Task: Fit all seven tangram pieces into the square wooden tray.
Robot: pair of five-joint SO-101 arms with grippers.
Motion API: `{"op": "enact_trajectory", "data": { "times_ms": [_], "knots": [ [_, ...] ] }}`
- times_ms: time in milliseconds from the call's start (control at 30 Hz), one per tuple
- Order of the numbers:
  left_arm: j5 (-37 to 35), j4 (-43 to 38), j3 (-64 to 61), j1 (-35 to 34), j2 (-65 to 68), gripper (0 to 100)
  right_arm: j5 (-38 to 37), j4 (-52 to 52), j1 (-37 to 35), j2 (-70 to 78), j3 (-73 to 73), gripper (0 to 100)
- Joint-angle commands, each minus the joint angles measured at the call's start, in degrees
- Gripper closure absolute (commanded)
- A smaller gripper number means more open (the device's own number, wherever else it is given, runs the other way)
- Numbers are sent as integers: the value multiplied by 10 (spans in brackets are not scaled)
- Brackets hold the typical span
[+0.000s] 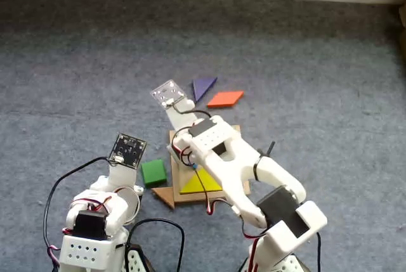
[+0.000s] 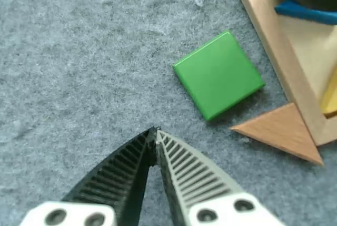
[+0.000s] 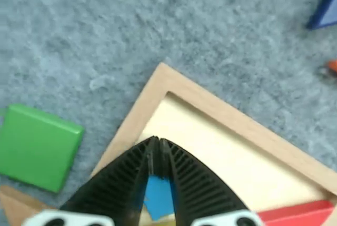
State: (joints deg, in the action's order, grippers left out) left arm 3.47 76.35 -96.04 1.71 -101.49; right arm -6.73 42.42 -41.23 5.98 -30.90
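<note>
Currently four pieces [image 1: 153, 172] sit outside the wooden tray [image 3: 221, 111], three inside.

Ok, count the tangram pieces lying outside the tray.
4. Green square and tan triangle beside the tray; purple triangle and orange parallelogram beyond it. The right arm may hide more.

We count 1 wooden tray [image 3: 210, 104], mid-frame. Tangram pcs: 7 in all. Triangles, 3: tan triangle [image 1: 165, 196] & yellow triangle [image 1: 200, 183] lower centre, purple triangle [image 1: 203, 86] upper centre. Squares, 1: green square [image 1: 153, 172]. Parallelograms, 1: orange parallelogram [image 1: 225, 99]. Shape unclear, 2: blue piece [image 3: 158, 197], red piece [image 3: 295, 213]. Arms, 2: left arm [image 1: 101, 215] lower left, right arm [image 1: 254, 170] lower right.
</note>
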Motion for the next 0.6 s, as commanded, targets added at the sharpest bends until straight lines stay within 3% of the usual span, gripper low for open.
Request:
{"op": "enact_trajectory", "data": {
  "times_ms": [0,367,567],
  "knots": [
    [4,4,-12,-7,-17,993,-45,80,-18,-7,4,992],
    [4,4,-12,-7,-17,993,-62,167,-30,-12,5,992],
    [4,4,-12,-7,-17,993,-62,163,-45,-100,0,992]
  ]
}}
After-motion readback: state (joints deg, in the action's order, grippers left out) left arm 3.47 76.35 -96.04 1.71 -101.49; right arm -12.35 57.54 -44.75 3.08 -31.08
